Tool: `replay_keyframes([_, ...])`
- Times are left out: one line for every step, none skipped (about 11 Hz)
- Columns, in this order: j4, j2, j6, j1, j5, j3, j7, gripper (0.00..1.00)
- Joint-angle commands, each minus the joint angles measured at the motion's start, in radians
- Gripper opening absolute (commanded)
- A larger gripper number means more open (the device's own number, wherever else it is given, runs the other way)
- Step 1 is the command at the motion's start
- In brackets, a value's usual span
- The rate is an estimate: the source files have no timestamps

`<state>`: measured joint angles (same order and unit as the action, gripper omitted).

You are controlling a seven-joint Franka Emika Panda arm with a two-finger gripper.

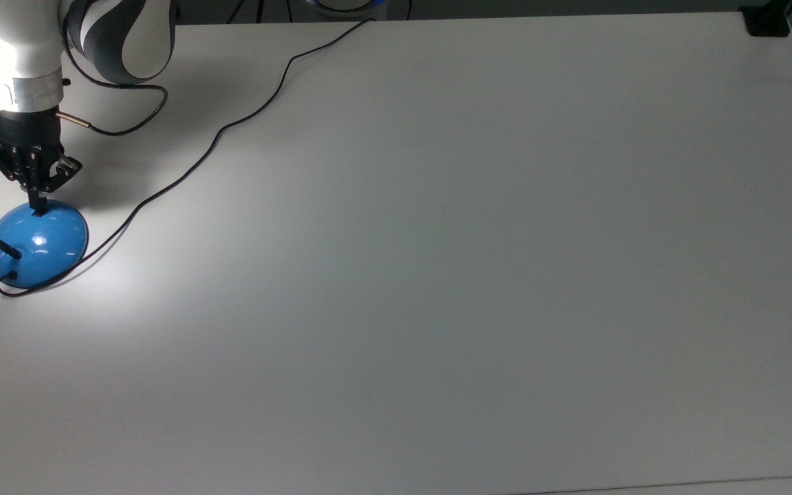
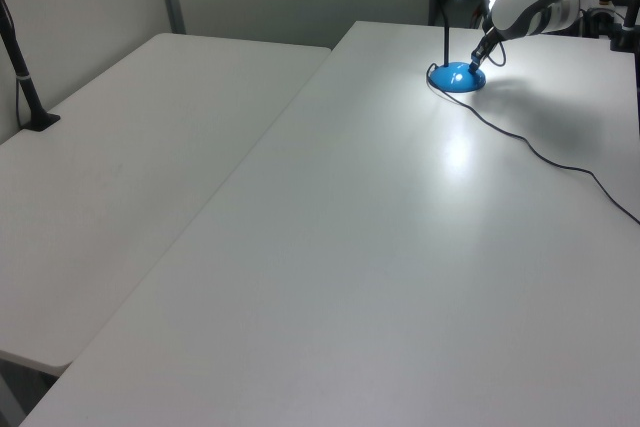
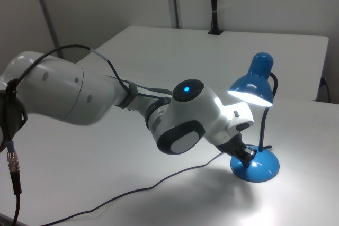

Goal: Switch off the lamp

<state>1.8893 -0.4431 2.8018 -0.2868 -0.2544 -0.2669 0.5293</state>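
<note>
The lamp [image 1: 37, 242] stood at the far left edge of the top view, its blue dome base on the white table [image 1: 478, 275]; in the left view it sat at the upper right [image 2: 456, 76], and in the right view at the lower right [image 3: 255, 165]. It was lit: the shade [image 3: 254, 84] glowed underneath and a bright patch lay on the table beside the base.

The gripper [image 1: 38, 205] was at the upper edge of the dome in the top view, fingers drawn together into one narrow black tip, holding nothing. That tip touched a small dark mark on the dome, probably the rocker switch [image 1: 38, 214].

Risks, as judged:
- Tip off-centre on the rocker, or on the wrong half: it would press without toggling and the lamp would stay on.
- Glossy curved dome: a slanted push could slide the tip off the switch.
- Light base: sideways force could shove or tip the lamp instead of clicking the switch.
- The black cord [image 1: 231, 124] looped round the base and ran to the top edge of the frame; a shifted base could drag it.

Hard to make out:
- The switch's position could not be read.
- In the top view the shade was cut off at the left edge, and so was the gooseneck.
- In the right view the wrist covered the contact point.
</note>
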Motion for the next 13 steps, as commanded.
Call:
replay_keyframes([0.004,-0.017,0.016,-0.009,-0.028,0.012,0.048,0.00])
replay_keyframes([0.004,-0.019,0.016,-0.009,-0.028,0.012,0.048,0.00])
replay_keyframes([0.005,-0.019,0.015,-0.009,-0.026,0.012,0.051,0.00])
replay_keyframes([0.007,-0.025,0.016,-0.009,-0.025,0.012,0.057,0.00])
replay_keyframes([0.017,-0.025,0.016,-0.009,-0.026,0.012,0.075,0.00])
replay_keyframes([0.024,-0.014,0.015,-0.011,-0.026,0.012,0.081,0.00])
replay_keyframes([0.033,0.004,0.012,-0.015,-0.028,0.012,0.081,0.00])
replay_keyframes([0.056,0.035,0.007,-0.020,-0.028,0.012,0.080,0.00])
replay_keyframes([0.089,0.076,0.002,-0.020,-0.028,0.014,0.074,0.00])
replay_keyframes([0.112,0.117,-0.039,-0.020,-0.029,0.012,0.069,0.00])
replay_keyframes([0.113,0.151,-0.126,-0.019,-0.029,0.012,0.055,0.00])
replay_keyframes([0.113,0.190,-0.205,-0.017,-0.028,0.014,0.023,0.00])
replay_keyframes([0.111,0.226,-0.272,-0.009,-0.025,0.015,-0.026,0.02])
